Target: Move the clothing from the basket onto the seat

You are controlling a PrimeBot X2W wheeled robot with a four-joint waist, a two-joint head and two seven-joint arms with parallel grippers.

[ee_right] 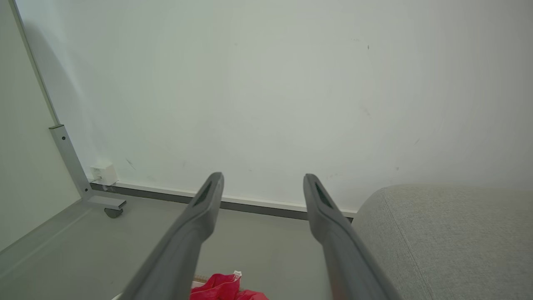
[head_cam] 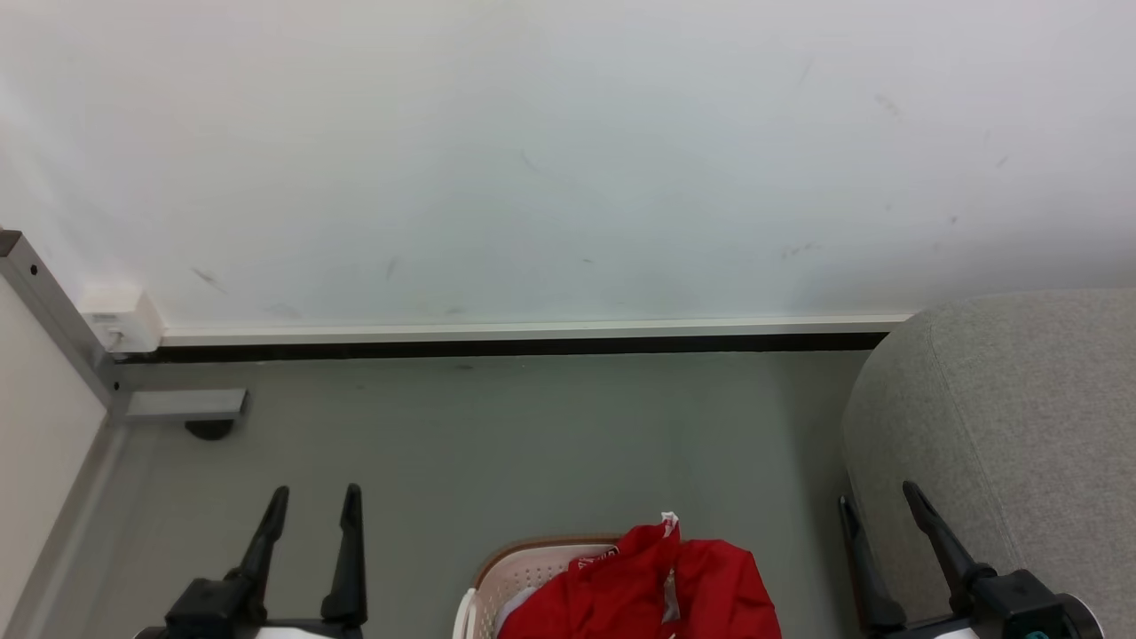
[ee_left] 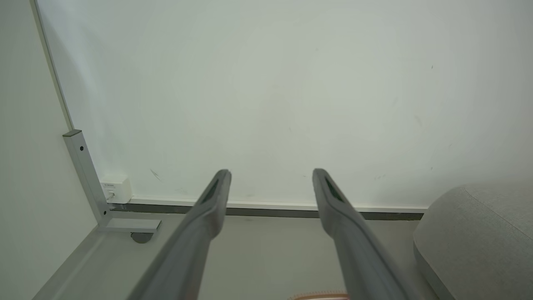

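Note:
Bright red clothing is heaped in the cream basket with a tan rim, at the bottom middle of the head view. The light grey seat stands at the right. My left gripper is open and empty, left of the basket. My right gripper is open and empty, at the seat's front left edge. In the right wrist view, open fingers frame the wall, with the red clothing below and the seat at right. The left wrist view shows my open gripper, the seat and a bit of basket rim.
A white wall with a dark baseboard runs across the back. At the left, a grey metal post with a foot and a castor stands by a small white box. Grey floor lies between wall and basket.

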